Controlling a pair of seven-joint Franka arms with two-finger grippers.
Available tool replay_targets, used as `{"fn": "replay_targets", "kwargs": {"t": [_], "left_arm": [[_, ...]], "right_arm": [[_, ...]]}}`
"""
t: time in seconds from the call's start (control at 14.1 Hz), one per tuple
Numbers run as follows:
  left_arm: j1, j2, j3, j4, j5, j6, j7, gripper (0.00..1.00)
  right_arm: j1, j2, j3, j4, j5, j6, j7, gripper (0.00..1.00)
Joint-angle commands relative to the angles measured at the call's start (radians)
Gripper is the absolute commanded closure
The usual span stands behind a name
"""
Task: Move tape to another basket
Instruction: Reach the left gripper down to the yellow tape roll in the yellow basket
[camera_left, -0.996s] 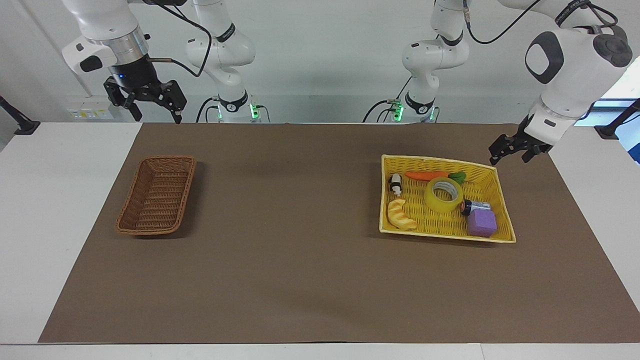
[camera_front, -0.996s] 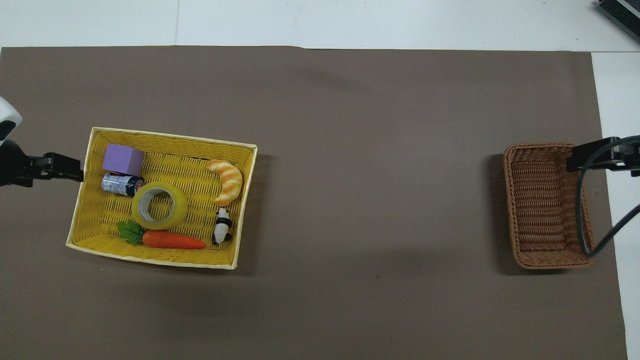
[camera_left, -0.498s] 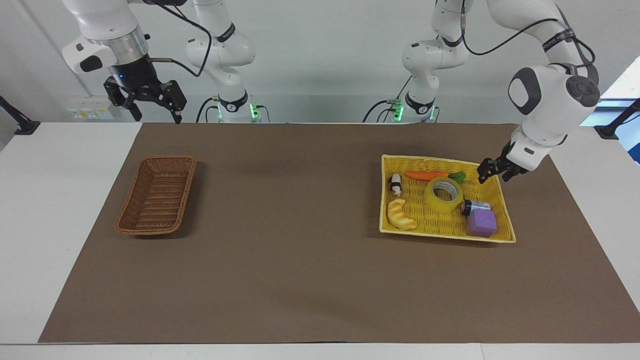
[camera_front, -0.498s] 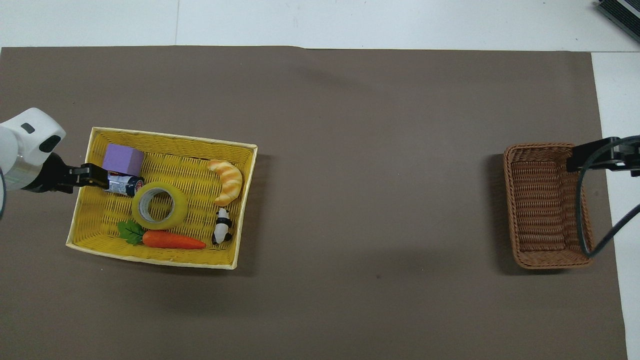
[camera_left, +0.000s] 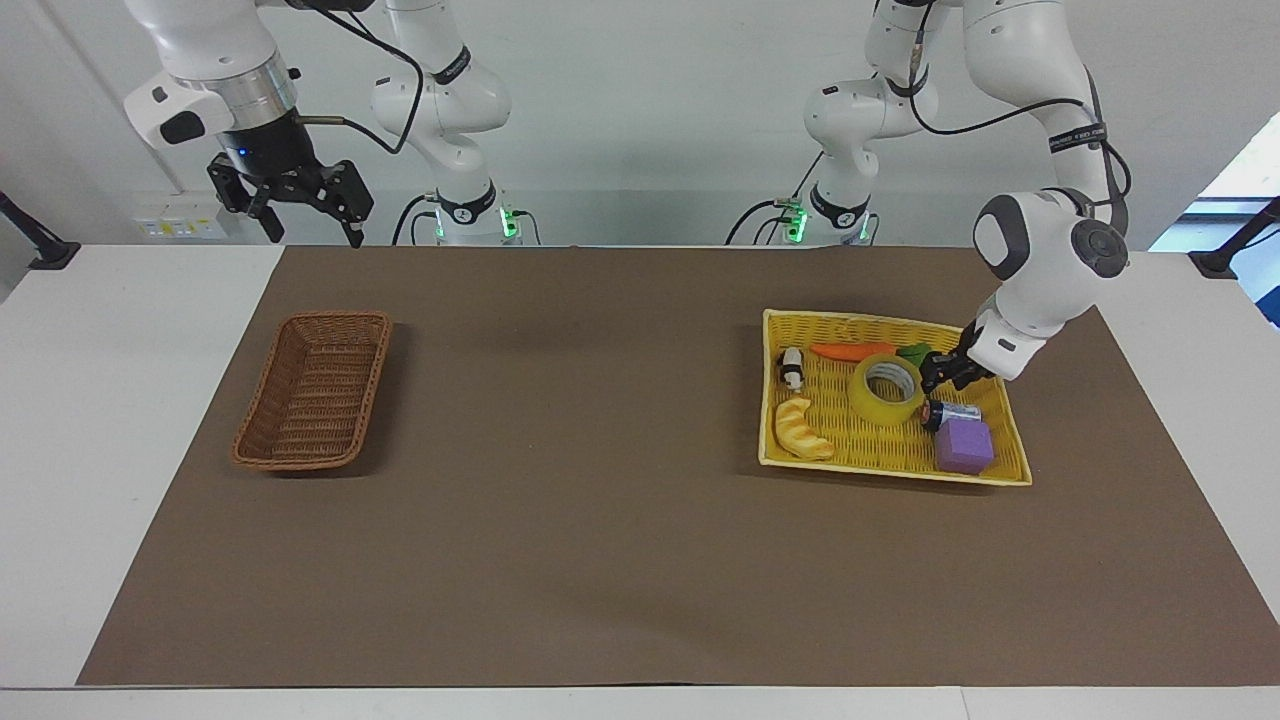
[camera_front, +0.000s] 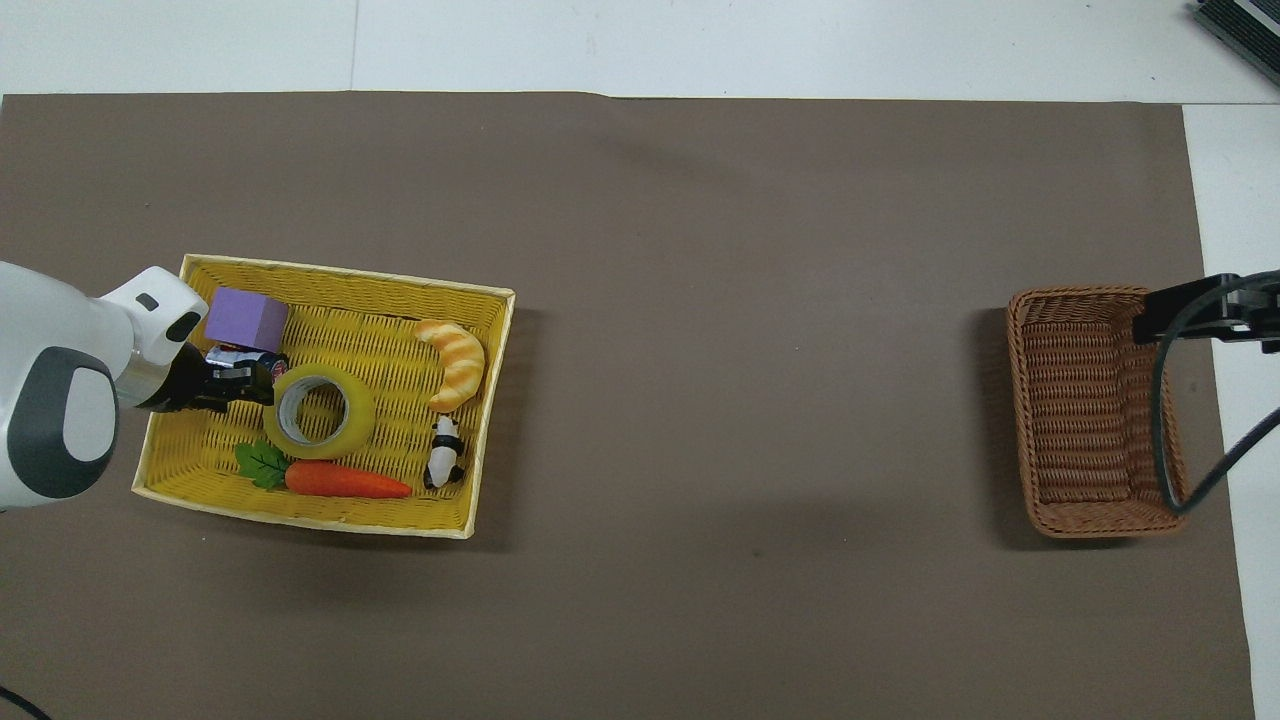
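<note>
Swinging in from the bench's edge, the left gripper (camera_left: 933, 381) now hangs low inside the yellow basket (camera_left: 985, 350), right beside the tape (camera_left: 887, 388), so a grasp looks close; its jaws are still apart, though whether they are closing cannot be told. Nearest the robots in that basket lies the carrot (camera_left: 852, 351), then the panda (camera_left: 792, 367) and the tape, flat, core upward. Farther out sit the battery (camera_left: 953, 413), the croissant (camera_left: 802, 430) and the purple block (camera_left: 964, 445). The brown basket (camera_left: 315, 390) holds nothing, well apart at the right arm's end. The right gripper (camera_left: 290, 205) waits high, jaws spread
</note>
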Motion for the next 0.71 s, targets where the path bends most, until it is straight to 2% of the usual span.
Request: {"fn": "replay_targets", "kwargs": {"t": [0.0,0.14,0.36,0.64], "left_arm": [[-0.04,0.006,0.004,-0.027,-0.026,0.048,-0.013,0.42],[-0.055,0.006,0.004,-0.036,-0.026,0.054,-0.039,0.45],[-0.071,0.01,0.005,-0.059,-0.026,0.072,-0.029,0.45],[-0.06,0.007,0.007,-0.038,-0.025,0.042,-0.025,0.43]], "right_arm": [[-0.012,-0.019,0.004,-0.015,0.016,-0.009,-0.018,0.0],[-0.013,-0.019,0.004,-0.015,0.016,-0.009,-0.018,0.0],[-0.013,-0.019,0.004,-0.015,0.016,-0.009,-0.018,0.0],[-0.013,-0.019,0.004,-0.015,0.016,-0.009,-0.018,0.0]]}}
